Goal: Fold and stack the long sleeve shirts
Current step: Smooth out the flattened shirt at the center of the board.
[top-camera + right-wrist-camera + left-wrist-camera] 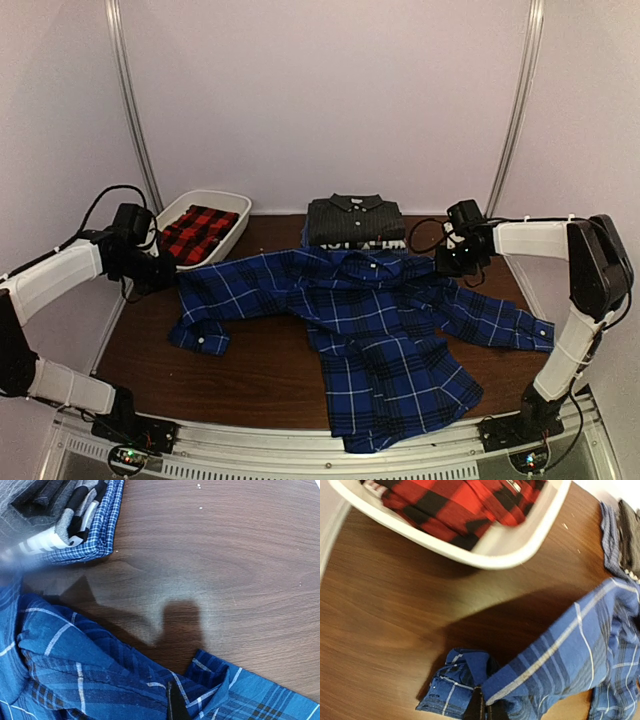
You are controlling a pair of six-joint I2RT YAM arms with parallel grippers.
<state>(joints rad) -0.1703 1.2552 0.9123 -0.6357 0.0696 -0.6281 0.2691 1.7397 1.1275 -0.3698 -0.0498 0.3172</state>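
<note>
The blue-and-black plaid shirt (pixel 380 330) lies spread across the middle of the table, sleeves out to both sides. My left gripper (pixel 165 275) is shut on its left sleeve edge; in the left wrist view the fingertips (pixel 479 709) pinch blue cloth (pixel 580 650). My right gripper (pixel 447 265) is shut on the cloth near the right shoulder, as the right wrist view (pixel 176 707) shows on the plaid (pixel 75 680). The charcoal striped shirt (pixel 355 220) lies folded at the back centre. The red-and-black plaid shirt (pixel 198 232) lies in the tub.
A white plastic tub (pixel 235 205) stands at the back left, close to my left gripper; its rim shows in the left wrist view (pixel 520 555). A small-check blue cloth (pixel 102 535) lies under the charcoal shirt. Bare brown table (pixel 250 375) shows at the front left.
</note>
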